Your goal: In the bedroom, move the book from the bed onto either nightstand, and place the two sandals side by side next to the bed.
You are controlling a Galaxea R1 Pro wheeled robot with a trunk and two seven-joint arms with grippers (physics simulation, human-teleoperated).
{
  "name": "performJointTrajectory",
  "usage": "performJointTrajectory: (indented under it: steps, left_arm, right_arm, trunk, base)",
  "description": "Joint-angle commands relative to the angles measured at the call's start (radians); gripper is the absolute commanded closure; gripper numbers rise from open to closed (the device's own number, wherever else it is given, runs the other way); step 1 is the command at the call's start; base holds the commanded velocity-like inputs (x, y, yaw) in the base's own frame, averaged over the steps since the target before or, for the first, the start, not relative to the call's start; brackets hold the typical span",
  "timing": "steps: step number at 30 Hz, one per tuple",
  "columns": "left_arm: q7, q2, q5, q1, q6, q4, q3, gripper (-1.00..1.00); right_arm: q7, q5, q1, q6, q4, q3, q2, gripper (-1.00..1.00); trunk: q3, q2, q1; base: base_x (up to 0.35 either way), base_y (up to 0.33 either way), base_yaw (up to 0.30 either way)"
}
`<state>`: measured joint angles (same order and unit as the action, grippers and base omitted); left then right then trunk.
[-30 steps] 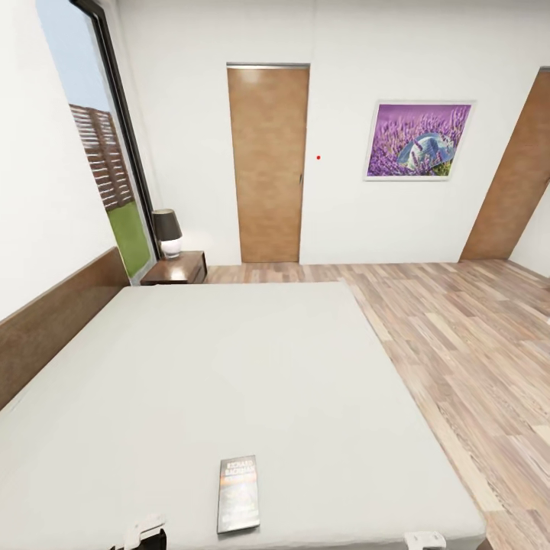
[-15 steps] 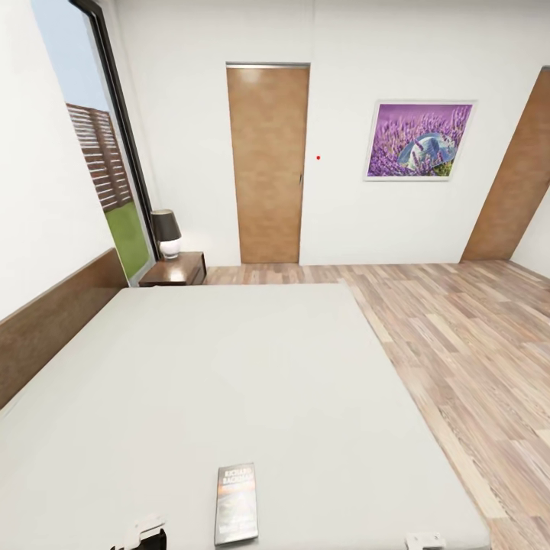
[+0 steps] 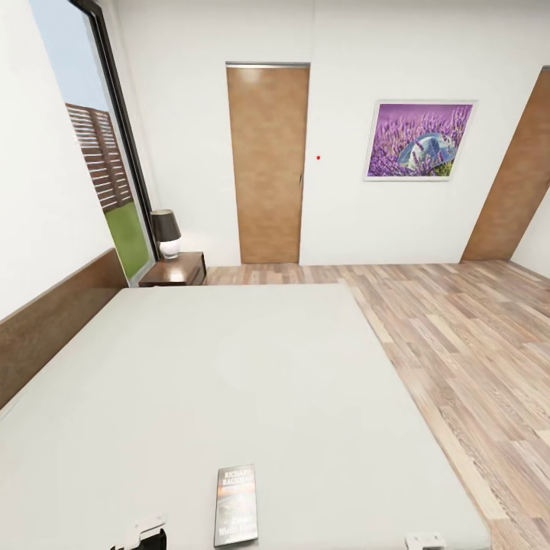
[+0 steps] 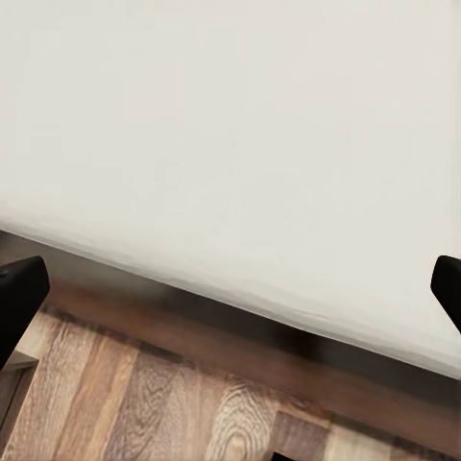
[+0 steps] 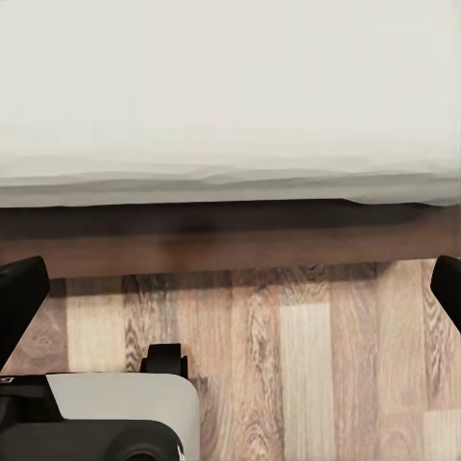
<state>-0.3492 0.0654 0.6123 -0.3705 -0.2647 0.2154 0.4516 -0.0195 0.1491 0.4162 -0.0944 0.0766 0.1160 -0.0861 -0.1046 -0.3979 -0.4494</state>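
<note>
We see our left end effector (image 4: 230,288) in the left wrist view with its two dark fingertips (image 4: 19,298) far apart at the frame's opposite edges, nothing between them. Our right end effector (image 5: 230,288) in the right wrist view is spread just as wide, its dark fingertips (image 5: 19,293) also holding nothing. In the head view, small pale parts of our left arm (image 3: 143,531) and right arm (image 3: 424,541) peek in at the bottom edge.
</note>
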Motion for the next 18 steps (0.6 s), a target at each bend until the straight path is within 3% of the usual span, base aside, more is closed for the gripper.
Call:
performJointTrajectory:
  steps: [1,18]
  left_arm:
    - [-0.005,0.001,0.007,-0.001,-0.002,0.001,0.009,-1.00]
    - [-0.005,0.001,0.007,-0.001,-0.002,0.001,0.009,-1.00]
  right_arm:
    - [-0.002,0.010,0.001,-0.004,-0.001,0.008,0.000,-1.00]
    - [-0.002,0.011,0.001,-0.004,-0.001,0.008,0.000,-1.00]
  trunk:
    - [-0.002,-0.002,-0.001]
    - [-0.002,-0.002,-0.001]
  base:
    - [0.003,0.000,0.000]
    - [0.014,0.000,0.000]
